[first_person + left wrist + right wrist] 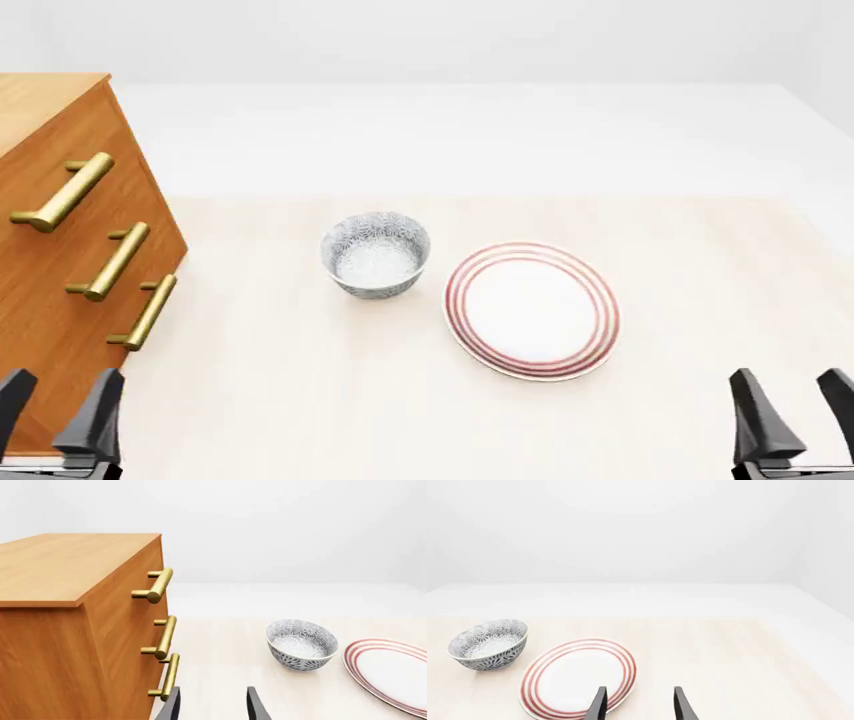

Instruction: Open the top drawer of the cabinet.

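The left gripper (56, 410), two dark fingers parted with nothing between them, sits low at the near left edge of the pale wooden table (334, 400), just in front of the large orange-brown wooden cabinet (54, 330). The right gripper (795, 410) is likewise spread and empty at the near right edge, well apart from everything on the task.

In the left wrist view the fingers point past the cabinet's front face, level with the lowest brass bar handle (167, 677). The middle brass bar handle (162, 637) is above that, and the brass bar handle of the top drawer (155, 586) is highest, just under the flat top. The top drawer (60, 170), the uppermost orange-brown wooden front, looks fully shut, flush with the two below it.

The main risk, as I judge it, is taking the wrong bar: all three look alike, and the nearest one to the fingers belongs to the bottom drawer. The gripper must rise well clear of both lower handles before closing in, or it may snag one on the way up. A shallow bite on the round bar could slip off once the pull begins. The grey patterned ceramic bowl (376, 254) and the white plate with red rings (533, 309) stand near the middle of the table, away from the cabinet front; a wide swing could knock the bowl
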Motion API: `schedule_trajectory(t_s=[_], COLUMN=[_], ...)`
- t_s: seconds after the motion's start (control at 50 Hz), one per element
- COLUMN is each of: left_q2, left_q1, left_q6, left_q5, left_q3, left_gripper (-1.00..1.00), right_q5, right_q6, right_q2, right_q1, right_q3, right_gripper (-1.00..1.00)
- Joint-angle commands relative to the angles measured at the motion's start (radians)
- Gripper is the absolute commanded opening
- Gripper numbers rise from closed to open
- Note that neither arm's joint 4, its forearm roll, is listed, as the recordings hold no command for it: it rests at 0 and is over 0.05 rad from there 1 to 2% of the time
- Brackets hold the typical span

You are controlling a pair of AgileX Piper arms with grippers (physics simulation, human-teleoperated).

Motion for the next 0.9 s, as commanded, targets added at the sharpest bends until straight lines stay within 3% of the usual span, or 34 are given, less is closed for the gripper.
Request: schedule_trajectory(t_s=[0.02,0.54,0.74,0.9], left_q2=[0.009,0.001,0.012,0.133], left_q1=[0.000,-0.007,-0.017,-0.029], left_q6=[0.000,0.012,0.057,0.143], left_q5=[-0.005,0.002,-0.001,-0.090], left_q3=[-0.004,-0.008,-0.014,-0.012], left_gripper=[1.00,1.00,1.00,1.00], right_q5=[-0.002,-0.001,-0.001,-0.001], right_q6=[0.000,0.000,0.000,0.000], right_q2=[0.006,0.005,0.005,0.005], right_q1=[0.000,0.001,0.000,0.001], right_q3=[-0.003,-0.003,-0.003,-0.003], right_gripper=[1.00,1.00,1.00,1.00])
